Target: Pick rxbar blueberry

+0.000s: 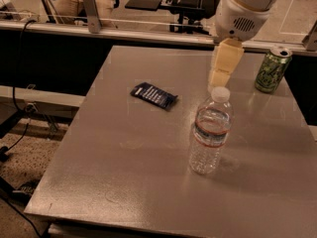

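The rxbar blueberry (154,95) is a small flat dark navy wrapper with white text lines. It lies flat on the grey table (124,182), left of centre toward the far side. My gripper (219,77) hangs from the white arm at the top right, above the table. It is to the right of the bar, well apart from it, just behind the cap of the water bottle (209,131). It holds nothing that I can see.
The clear water bottle stands upright right of the table's centre. A green can (271,70) stands at the far right edge. A rail with posts (91,6) runs behind the table. Cables and a stand lie on the floor at left.
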Tool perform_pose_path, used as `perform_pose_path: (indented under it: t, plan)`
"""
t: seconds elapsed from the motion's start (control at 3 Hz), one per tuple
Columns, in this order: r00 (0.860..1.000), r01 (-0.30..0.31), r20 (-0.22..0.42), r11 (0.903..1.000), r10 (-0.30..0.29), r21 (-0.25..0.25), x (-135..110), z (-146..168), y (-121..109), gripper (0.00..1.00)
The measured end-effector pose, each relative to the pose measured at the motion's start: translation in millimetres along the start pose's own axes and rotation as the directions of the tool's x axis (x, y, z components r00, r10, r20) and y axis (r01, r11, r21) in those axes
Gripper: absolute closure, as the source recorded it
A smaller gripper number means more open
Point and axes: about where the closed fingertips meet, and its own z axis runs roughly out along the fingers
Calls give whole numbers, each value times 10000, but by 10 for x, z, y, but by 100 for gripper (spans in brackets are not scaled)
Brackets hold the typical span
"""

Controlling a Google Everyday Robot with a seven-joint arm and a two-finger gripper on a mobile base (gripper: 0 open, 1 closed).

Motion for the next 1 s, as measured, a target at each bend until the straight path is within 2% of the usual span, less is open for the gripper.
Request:
perform_pose_path:
  t: [0.33, 1.0]
  plan:
    - [9999, -28, -129, 9997, 24, -245, -335, 337, -104, 0]
    - [9931, -1060, -581, 9920, 1021, -683, -703, 947, -69, 0]
